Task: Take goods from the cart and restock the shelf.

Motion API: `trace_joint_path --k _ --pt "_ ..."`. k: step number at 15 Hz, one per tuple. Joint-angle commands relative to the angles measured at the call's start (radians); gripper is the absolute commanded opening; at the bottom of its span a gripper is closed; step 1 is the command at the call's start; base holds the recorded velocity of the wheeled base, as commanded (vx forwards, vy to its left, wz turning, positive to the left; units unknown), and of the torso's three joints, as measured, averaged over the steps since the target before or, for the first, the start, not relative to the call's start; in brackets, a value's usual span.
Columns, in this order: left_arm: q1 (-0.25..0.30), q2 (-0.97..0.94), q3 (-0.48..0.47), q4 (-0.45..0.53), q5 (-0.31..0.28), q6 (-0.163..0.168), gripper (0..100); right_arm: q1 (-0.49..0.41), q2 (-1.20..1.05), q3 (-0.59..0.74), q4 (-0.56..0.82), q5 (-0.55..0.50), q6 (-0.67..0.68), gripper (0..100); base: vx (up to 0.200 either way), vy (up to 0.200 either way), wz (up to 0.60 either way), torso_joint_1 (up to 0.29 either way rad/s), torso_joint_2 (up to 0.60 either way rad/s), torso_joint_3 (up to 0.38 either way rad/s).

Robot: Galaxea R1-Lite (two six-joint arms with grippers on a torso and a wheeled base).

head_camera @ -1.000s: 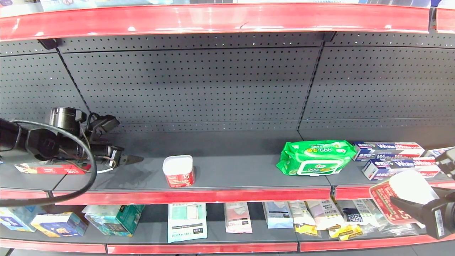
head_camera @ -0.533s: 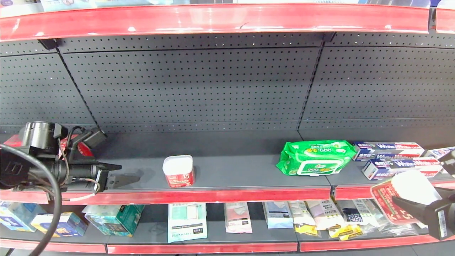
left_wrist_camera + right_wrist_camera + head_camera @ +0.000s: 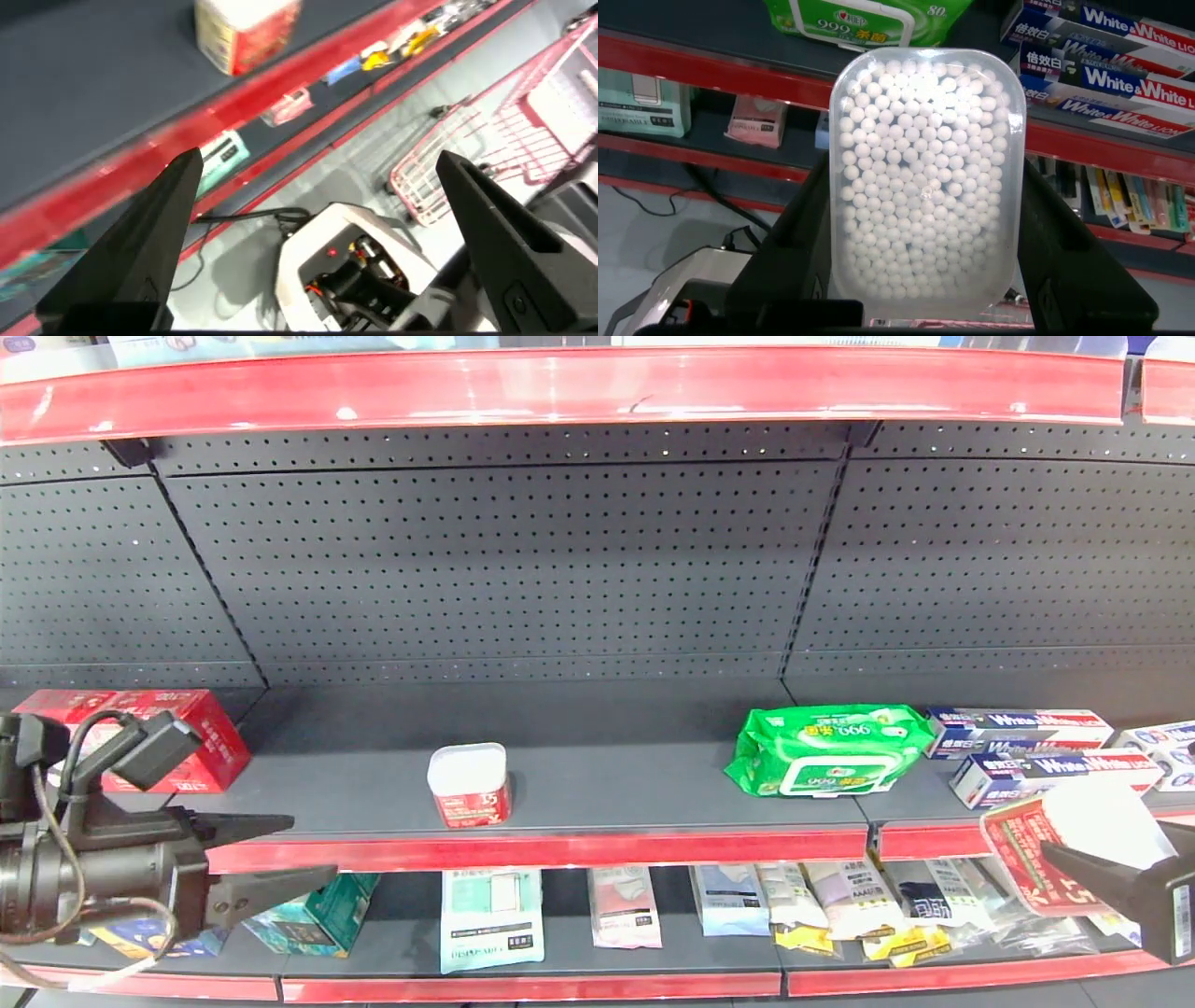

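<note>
At lower left our left gripper hangs wide open and empty before the shelf edge. At lower right our right gripper clamps a cotton-swab tub. We see a matching tub mid-frame on the shelf.

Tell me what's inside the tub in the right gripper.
The tub shows packed white round tips through its clear end. Anything deeper is hidden by that layer and the jaws of the right gripper.
</note>
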Motion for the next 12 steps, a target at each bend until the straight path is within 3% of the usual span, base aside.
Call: trace_joint_path --k 1,4,7,8,10,12 --pt "0.04 -0.137 0.092 0.0 -0.014 -0.001 100 -0.001 -0.024 0.0 0.0 -0.001 0.015 0 0.0 0.0 0.0 0.0 0.0 0.0" --pt "0.08 -0.249 0.181 0.002 -0.105 0.004 100 -0.003 -0.042 0.02 0.0 -0.003 0.022 0 0.0 0.0 0.0 0.0 0.0 0.0" --pt "0.069 -0.419 0.256 0.009 -0.178 0.001 100 -0.007 -0.068 0.029 0.001 -0.009 0.02 0 0.0 0.0 0.0 0.0 0.0 0.0" --pt "0.051 -0.488 0.268 0.038 -0.178 0.001 100 -0.01 -0.074 0.028 0.0 -0.009 0.02 0 0.0 0.0 0.0 0.0 0.0 0.0" --pt "0.015 -0.654 0.267 0.178 -0.186 -0.002 100 -0.01 -0.088 0.028 0.001 -0.01 0.018 0 0.0 0.0 0.0 0.0 0.0 0.0" --pt "-0.107 -0.878 0.248 0.39 -0.185 -0.04 100 -0.01 -0.093 0.02 0.0 -0.01 0.018 0 0.0 0.0 0.0 0.0 0.0 0.0"
